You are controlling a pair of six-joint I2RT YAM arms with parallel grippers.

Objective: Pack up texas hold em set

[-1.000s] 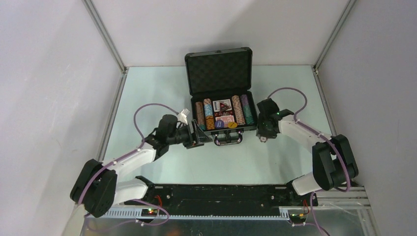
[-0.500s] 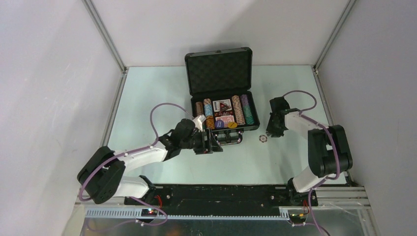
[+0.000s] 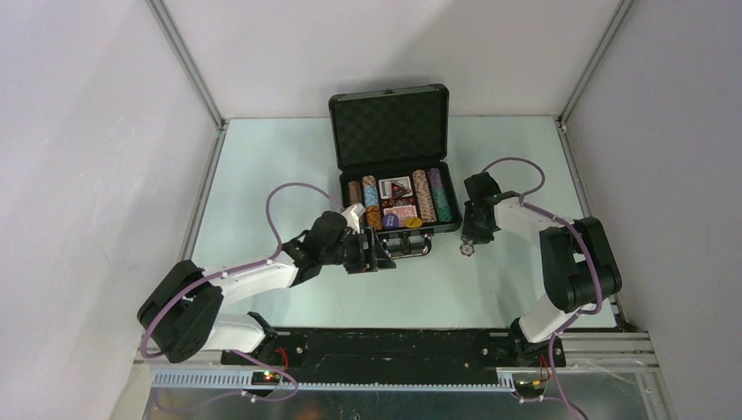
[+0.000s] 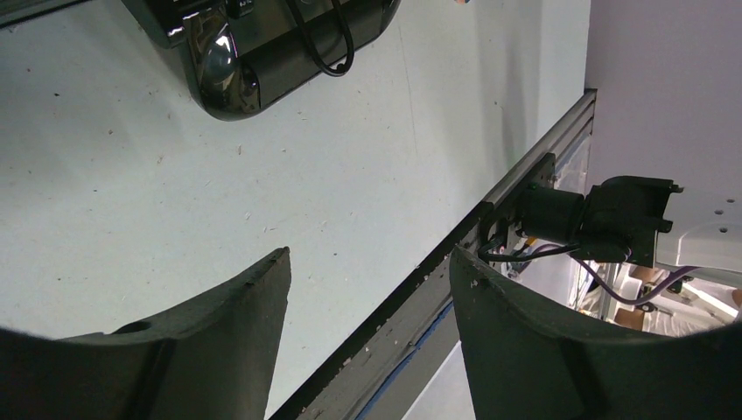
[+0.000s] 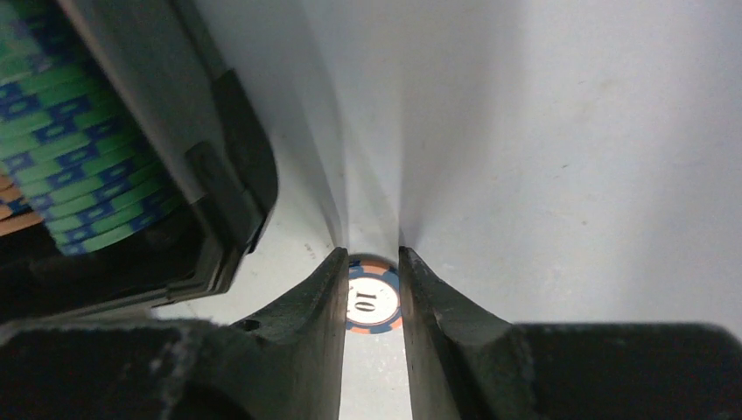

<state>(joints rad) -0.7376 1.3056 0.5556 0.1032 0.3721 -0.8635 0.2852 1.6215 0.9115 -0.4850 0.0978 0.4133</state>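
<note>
Open briefcase sits mid-table, chip rows & decks inside. R gripper at case's 4 o'clock, jaws narrow, over a loose poker chip marked 10. L gripper at 6 o'clock by handle, jaws wide.

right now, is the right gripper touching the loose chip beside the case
Cannot tell. In the right wrist view the chip sits between the fingers of the right gripper, its sides hidden behind them; the top view is too small.
</note>
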